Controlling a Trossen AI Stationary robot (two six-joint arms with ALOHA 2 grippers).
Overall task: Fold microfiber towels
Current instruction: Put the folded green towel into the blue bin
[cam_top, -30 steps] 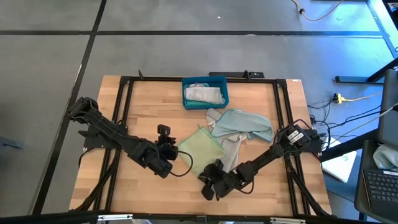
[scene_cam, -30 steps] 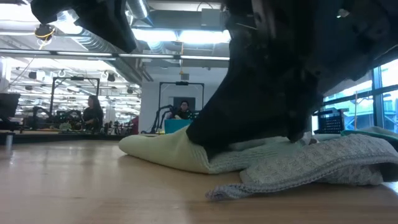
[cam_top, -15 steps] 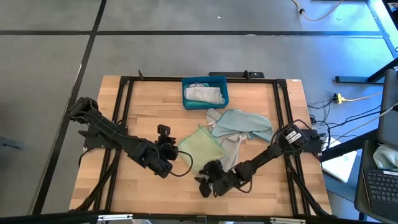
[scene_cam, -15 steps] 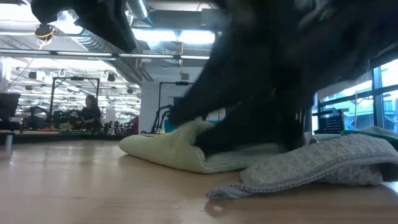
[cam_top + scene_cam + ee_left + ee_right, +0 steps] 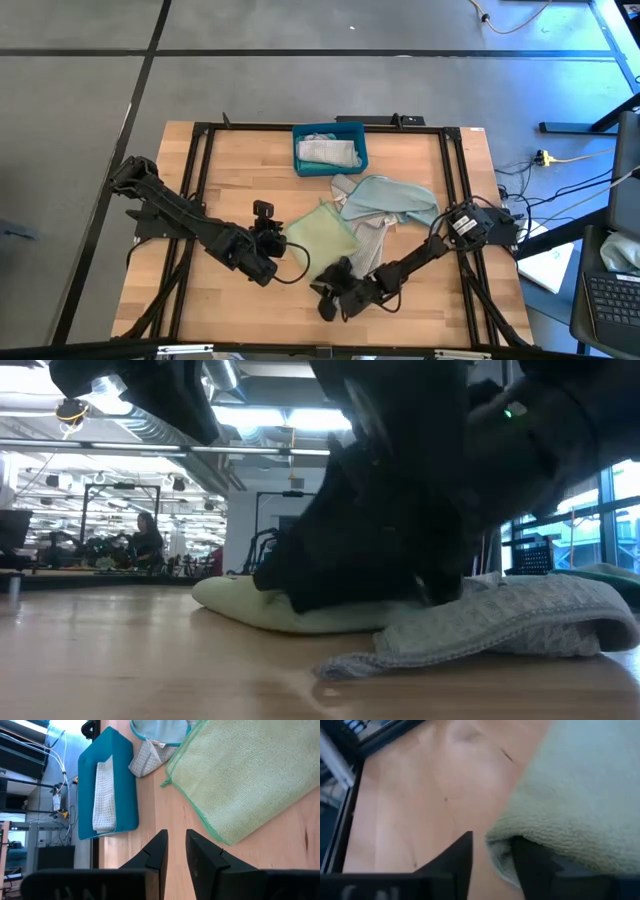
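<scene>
Pale green towel (image 5: pixel 322 237) lies flat mid-table (others (image 5: pixel 388 203) heaped beside it).

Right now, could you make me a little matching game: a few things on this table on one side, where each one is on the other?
Things:
1. pale green towel
2. teal bin
3. pale blue towel
4. left arm's fingers

Places:
A. at the table's far edge, a folded pale cloth inside
B. lying partly over a grey towel
C. flat at the table's middle, the right gripper at its near corner
D. over bare wood, holding nothing

Pairs: 1-C, 2-A, 3-B, 4-D
</scene>
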